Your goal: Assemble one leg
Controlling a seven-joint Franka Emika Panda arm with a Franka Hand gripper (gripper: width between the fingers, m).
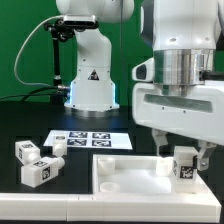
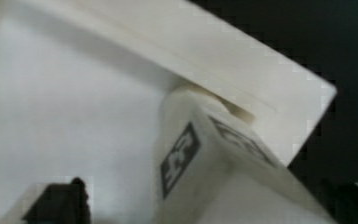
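At the near edge of the black worktop [image 1: 20, 125] lies the large flat white panel [image 1: 135, 173] with its raised rim, filling most of the foreground toward the exterior view's right; its rim walls bound a shallow recess. On the exterior view's left a cluster of loose white pegs [image 1: 38, 160] with tag stickers sits close together, with a strip of bare worktop between them and the panel. Over the panel's right-hand end the tool [image 1: 183, 158] hangs low, and the leg [image 1: 185, 165] stands upright between its fingers, a black-and-white tag facing the camera; the fingers stand apart at the leg's sides and do not hold it. The leg's lower end is at the panel's surface near the right rim, though whether it touches cannot be told from this view. In the wrist view the leg [image 2: 211, 160] fills the lower part of the picture, its tags seen obliquely and its narrower stub end against the panel's [image 2: 69, 90] raised rim. The arm's wrist comes straight down from above, its broad white housing directly over the tool. Behind the panel the marker board [image 1: 90, 139] lies flat on the worktop, and farther back the arm's white base [image 1: 90, 75] stands before a green backdrop.
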